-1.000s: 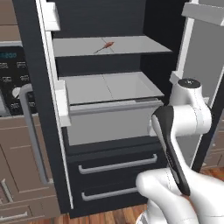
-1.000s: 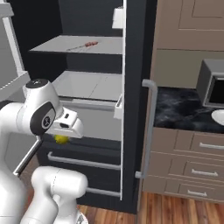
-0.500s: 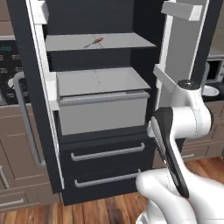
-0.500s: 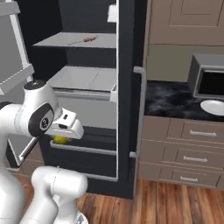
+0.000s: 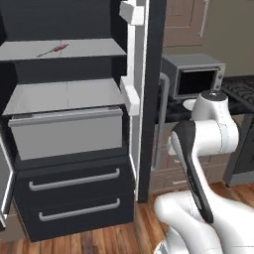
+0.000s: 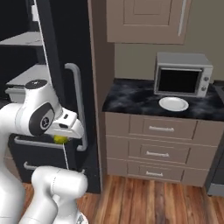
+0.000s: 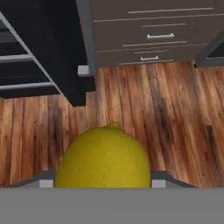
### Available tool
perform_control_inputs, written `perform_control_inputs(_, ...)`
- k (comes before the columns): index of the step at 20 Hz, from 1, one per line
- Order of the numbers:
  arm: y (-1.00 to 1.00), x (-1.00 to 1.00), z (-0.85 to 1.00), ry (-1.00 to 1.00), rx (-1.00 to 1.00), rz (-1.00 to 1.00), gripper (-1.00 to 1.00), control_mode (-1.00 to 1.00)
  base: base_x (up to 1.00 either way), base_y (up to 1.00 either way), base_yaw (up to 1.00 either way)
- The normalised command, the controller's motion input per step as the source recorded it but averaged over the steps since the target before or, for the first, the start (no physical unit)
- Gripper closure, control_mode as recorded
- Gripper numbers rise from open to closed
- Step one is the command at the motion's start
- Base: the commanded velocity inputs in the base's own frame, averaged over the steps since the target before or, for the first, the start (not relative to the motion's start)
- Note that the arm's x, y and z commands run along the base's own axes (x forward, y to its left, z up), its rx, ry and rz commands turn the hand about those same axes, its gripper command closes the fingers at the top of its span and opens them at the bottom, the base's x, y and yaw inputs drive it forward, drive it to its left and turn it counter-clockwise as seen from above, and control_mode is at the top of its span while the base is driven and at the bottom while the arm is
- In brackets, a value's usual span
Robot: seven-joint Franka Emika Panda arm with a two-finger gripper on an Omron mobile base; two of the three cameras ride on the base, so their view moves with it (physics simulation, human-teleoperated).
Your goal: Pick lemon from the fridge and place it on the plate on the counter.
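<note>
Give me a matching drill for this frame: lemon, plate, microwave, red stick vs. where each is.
Things:
1. lemon
2. plate
3. microwave
4. red stick

Places:
A. on a fridge shelf
B. in the gripper, over the wood floor
C. at the back of the counter
D. on the counter, in front of the microwave

Pairs: 1-B, 2-D, 3-C, 4-A

We are reading no text, label, brand, number or sign anywhere; the fridge [image 5: 149, 99] and the microwave [image 6: 183, 74] are showing plain faces.
</note>
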Motion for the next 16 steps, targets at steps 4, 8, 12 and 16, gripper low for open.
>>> perform_control_inputs(4, 0.00, 0.00, 0.00, 0.00, 0.00, 0.00, 1.00, 1.00, 0.00, -0.94, -0.01)
perform_control_inputs(8, 0.00, 0.00, 0.00, 0.00, 0.00, 0.00, 1.00, 1.00, 0.02, -0.80, 0.00)
perform_control_inputs(12, 0.00, 0.00, 0.00, 0.00, 0.00, 0.00, 1.00, 1.00, 0.23, -0.76, 0.00)
perform_control_inputs(16, 0.00, 0.00, 0.00, 0.00, 0.00, 0.00, 1.00, 1.00, 0.47, -0.52, 0.02)
